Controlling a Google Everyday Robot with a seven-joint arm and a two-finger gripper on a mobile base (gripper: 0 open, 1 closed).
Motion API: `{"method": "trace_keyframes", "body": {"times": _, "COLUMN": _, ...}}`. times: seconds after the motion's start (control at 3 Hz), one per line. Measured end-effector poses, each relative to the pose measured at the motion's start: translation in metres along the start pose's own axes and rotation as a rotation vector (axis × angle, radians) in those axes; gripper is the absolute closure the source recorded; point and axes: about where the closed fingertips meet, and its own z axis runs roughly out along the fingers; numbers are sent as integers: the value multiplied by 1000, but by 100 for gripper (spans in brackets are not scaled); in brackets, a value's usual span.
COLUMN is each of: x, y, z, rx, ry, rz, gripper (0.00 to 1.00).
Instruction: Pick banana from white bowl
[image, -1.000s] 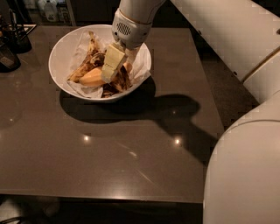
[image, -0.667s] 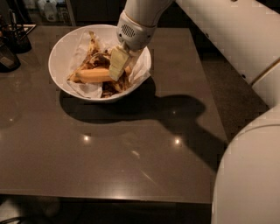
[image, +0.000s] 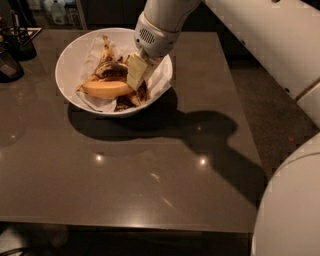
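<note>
The white bowl (image: 75, 55) stands at the far left-centre of the dark table, lined with crinkled white paper. Inside lies a banana (image: 106, 89), its yellow-orange flesh lying across the bowl with brown-spotted peel spread behind and under it. My gripper (image: 135, 80) reaches down into the bowl from the upper right. Its pale finger (image: 137, 71) points down at the banana's right end, touching or just above it. The arm's white wrist hides the bowl's far right rim.
Dark containers (image: 15, 47) stand at the table's far left edge. The brown table (image: 150, 170) stretches toward the camera. My white arm and base fill the right side. Bottles (image: 55, 10) stand beyond the table.
The gripper has shifted a little down and to the right inside the bowl. The banana has turned a little; the bowl stays in place.
</note>
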Motion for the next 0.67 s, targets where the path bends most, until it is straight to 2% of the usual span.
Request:
{"method": "trace_keyframes", "body": {"times": 0.33, "x": -5, "y": 9, "z": -22, "rx": 50, "ry": -15, "rz": -60, "gripper": 100}}
{"method": "trace_keyframes", "body": {"times": 0.67, "x": -5, "y": 10, "z": -23, "rx": 51, "ry": -16, "rz": -62, "gripper": 100}}
